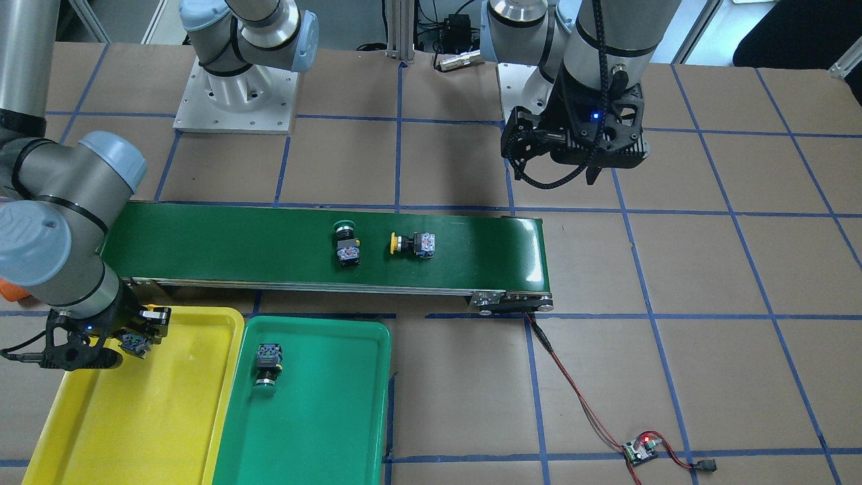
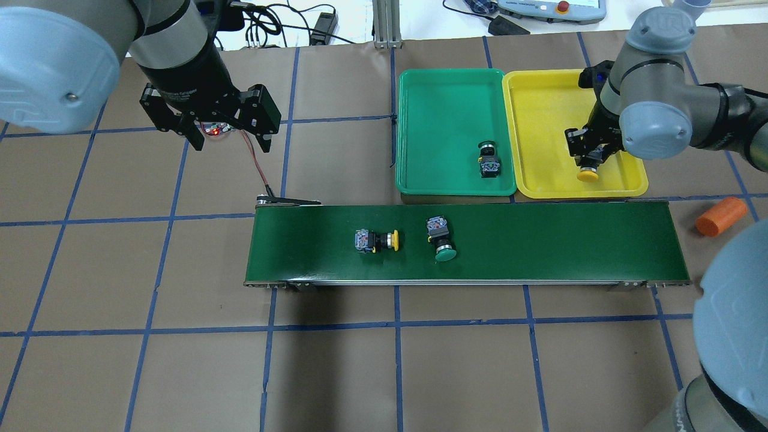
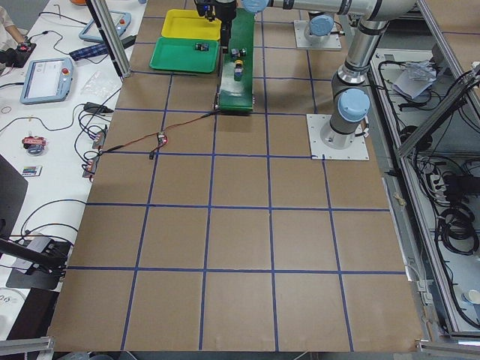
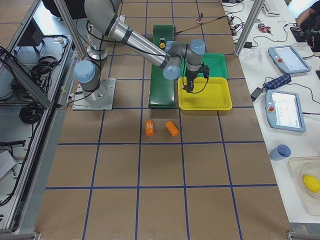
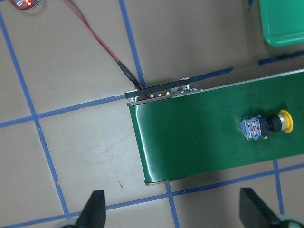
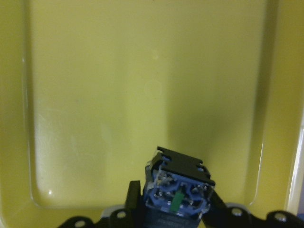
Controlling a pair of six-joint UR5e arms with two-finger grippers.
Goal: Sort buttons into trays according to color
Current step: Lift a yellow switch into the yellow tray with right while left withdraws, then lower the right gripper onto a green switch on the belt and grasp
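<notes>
My right gripper (image 2: 591,159) is shut on a yellow-capped button (image 2: 587,174) and holds it over the near end of the yellow tray (image 2: 540,108). In the right wrist view the button's contact block (image 6: 179,183) sits between the fingers above the tray floor (image 6: 142,95). A green-capped button (image 2: 489,162) lies in the green tray (image 2: 444,102). A yellow-capped button (image 2: 377,240) and a green-capped button (image 2: 441,237) lie on the conveyor belt (image 2: 570,240). My left gripper (image 2: 231,143) is open and empty, hovering beyond the belt's left end; its wrist view shows the yellow button (image 5: 263,126).
An orange cylinder (image 2: 720,216) lies on the table right of the belt; two show in the right exterior view (image 4: 149,128). A small circuit board (image 1: 640,450) with a red wire (image 1: 579,397) runs to the belt's end. Both trays sit side by side against the belt.
</notes>
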